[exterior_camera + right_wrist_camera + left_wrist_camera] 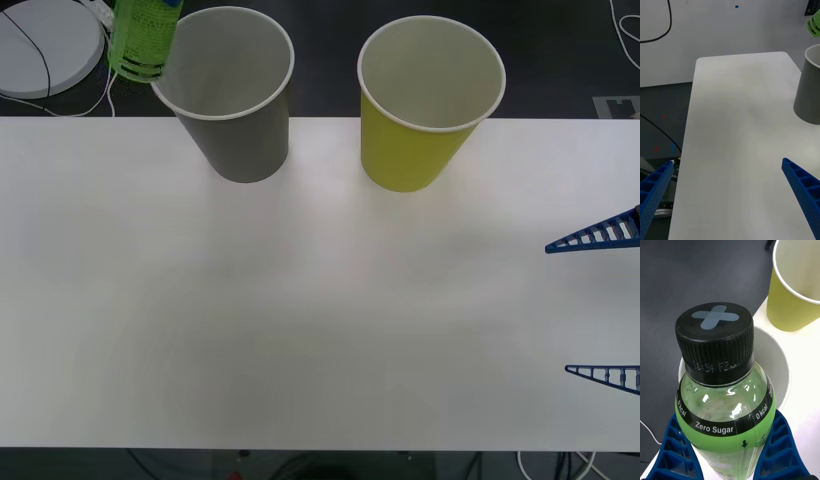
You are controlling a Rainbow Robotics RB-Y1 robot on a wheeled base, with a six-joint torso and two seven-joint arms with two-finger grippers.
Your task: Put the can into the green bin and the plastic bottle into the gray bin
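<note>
**A:** Status? Start w/ the big stuff.

**B:** I've got the white table (300,330) across most of the front view. Two large cups stand near its far edge, well apart from each other. The gray bin (238,110) is toward my left, upright, pale inside, white rim. The green bin (425,110) is to its right, also upright. I can't see anything lying inside either one from here.

**A:** And the bottle?

**B:** The plastic bottle (724,397) is held in the left gripper (728,453). Left wrist view has the blue ribbed fingers (677,453) closed against both sides of the body, below the "Zero Sugar" band; black cap w/ a grayish cross on top. It's up in the air: behind it I see the gray bin's rim and inside, w/ the green bin just beyond on the table. In the front view the bottle's green end pokes in at the top edge, at the left side of the gray bin's rim, overlapping it. Can't tell whether it's fully over the opening or just beside it.

**A:** Right arm?

**B:** The right gripper (605,305) sits at the table's right edge, fingers spread wide, holding nothing, well apart from both bins. Its wrist cam looks along the table toward the gray bin.
</note>
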